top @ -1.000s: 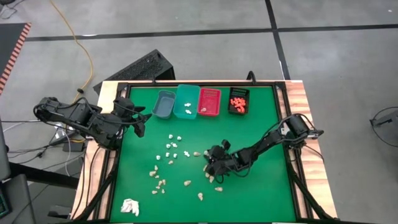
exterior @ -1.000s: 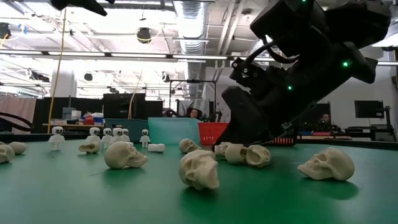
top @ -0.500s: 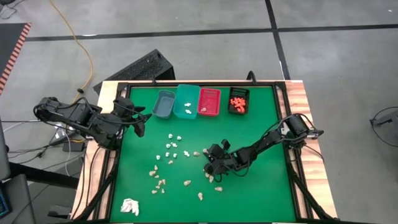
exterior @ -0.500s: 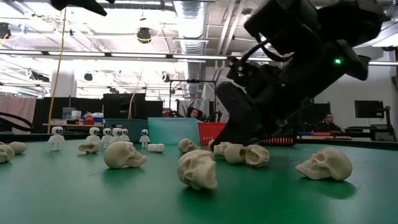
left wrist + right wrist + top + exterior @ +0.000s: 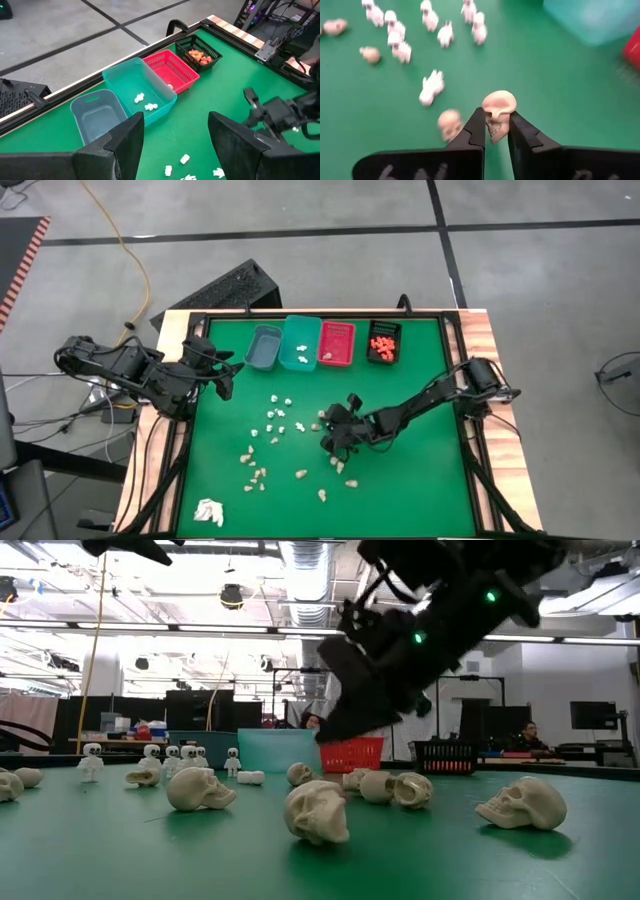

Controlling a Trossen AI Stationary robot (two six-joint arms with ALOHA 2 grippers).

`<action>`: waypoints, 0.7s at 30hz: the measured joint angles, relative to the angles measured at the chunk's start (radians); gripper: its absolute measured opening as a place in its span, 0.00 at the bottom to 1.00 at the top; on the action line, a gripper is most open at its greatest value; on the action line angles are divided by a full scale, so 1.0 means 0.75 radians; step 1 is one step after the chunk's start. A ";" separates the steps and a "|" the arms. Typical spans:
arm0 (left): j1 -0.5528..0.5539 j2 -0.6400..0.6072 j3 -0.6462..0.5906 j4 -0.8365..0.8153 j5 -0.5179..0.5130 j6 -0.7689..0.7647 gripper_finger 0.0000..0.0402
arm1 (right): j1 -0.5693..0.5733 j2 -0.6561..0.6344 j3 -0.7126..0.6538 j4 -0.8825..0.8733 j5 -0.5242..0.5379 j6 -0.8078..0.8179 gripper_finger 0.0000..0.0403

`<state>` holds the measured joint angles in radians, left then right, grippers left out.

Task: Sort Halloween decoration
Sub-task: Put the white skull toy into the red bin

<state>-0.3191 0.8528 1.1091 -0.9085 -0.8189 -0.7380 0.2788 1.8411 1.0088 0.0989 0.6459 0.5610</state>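
My right hand (image 5: 496,131) is pinching a little tan skull (image 5: 498,112) between its fingertips, lifted off the green worktop (image 5: 420,490) near the middle. The other skulls and white skeleton bits (image 5: 277,417) are scattered below and to the side. My left hand (image 5: 175,135) sits half open by the grey bin (image 5: 95,116) and teal bin (image 5: 137,92).

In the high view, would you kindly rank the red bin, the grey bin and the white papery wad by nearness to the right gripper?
From the right gripper:
1. Red bin, back row, middle.
2. Grey bin, back row, far left.
3. White papery wad, front left corner.
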 joint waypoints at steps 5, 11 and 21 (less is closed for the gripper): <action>0.000 0.000 0.000 0.000 0.000 0.000 0.52 | -0.135 -0.132 0.001 -0.019 0.006 -0.249 0.13; 0.000 0.000 0.000 0.000 0.000 0.001 0.52 | -0.372 -0.285 0.002 -0.011 -0.025 -0.506 0.13; 0.000 0.000 0.000 0.000 -0.010 0.001 0.52 | -0.767 -0.297 0.003 0.026 -0.431 -0.560 0.13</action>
<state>-0.3187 0.8529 1.1091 -0.9083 -0.8261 -0.7372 -0.2967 1.6181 1.0107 0.1185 0.3226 0.1413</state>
